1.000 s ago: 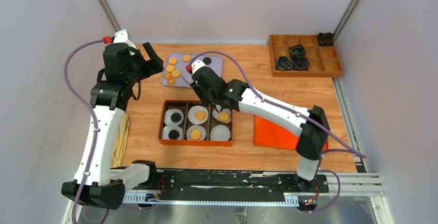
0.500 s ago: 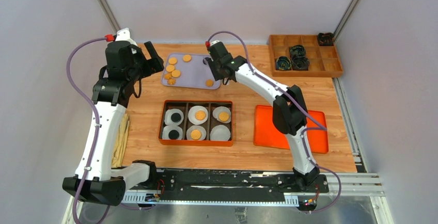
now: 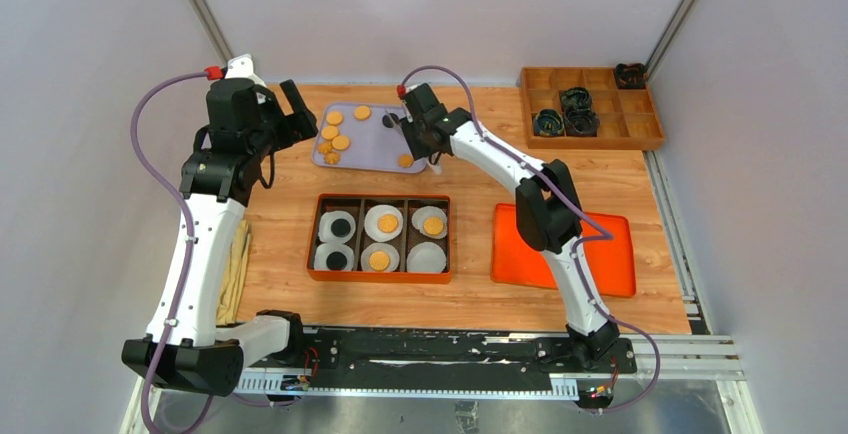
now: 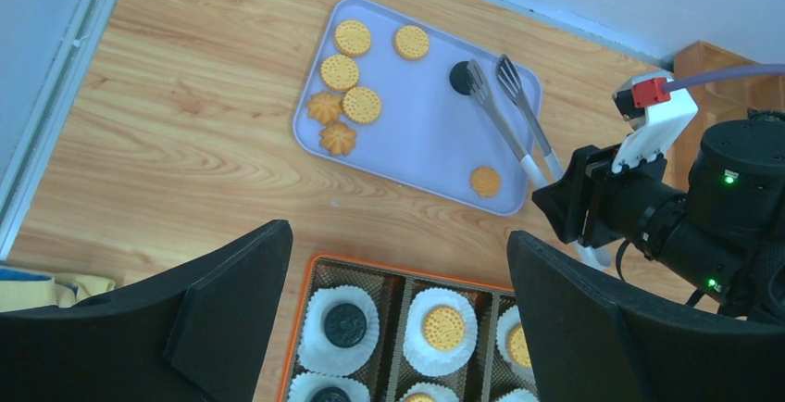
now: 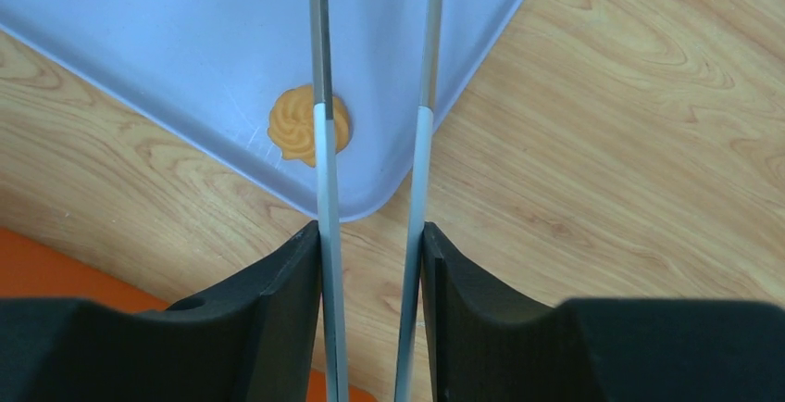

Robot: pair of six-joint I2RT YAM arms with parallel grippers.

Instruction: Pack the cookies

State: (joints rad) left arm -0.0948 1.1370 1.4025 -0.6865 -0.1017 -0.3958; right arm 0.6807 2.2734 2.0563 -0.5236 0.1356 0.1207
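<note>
Several golden orange cookies and one black cookie lie on a lavender tray. My right gripper is shut on metal tongs. The tong tips are spread beside the black cookie. In the right wrist view the tong arms run between my gripper's fingers, above a swirl cookie near the tray's corner. The orange box holds white liners: two with black cookies, three with orange ones, one empty. My left gripper is open and empty, high up by the lavender tray's left end.
An orange flat lid lies right of the box. A wooden compartment tray with black items stands at the back right. A yellow cloth lies at the left edge. Grey walls close in the table.
My right arm has moved back and down over the lavender tray with the tongs. The left arm has hardly moved.
</note>
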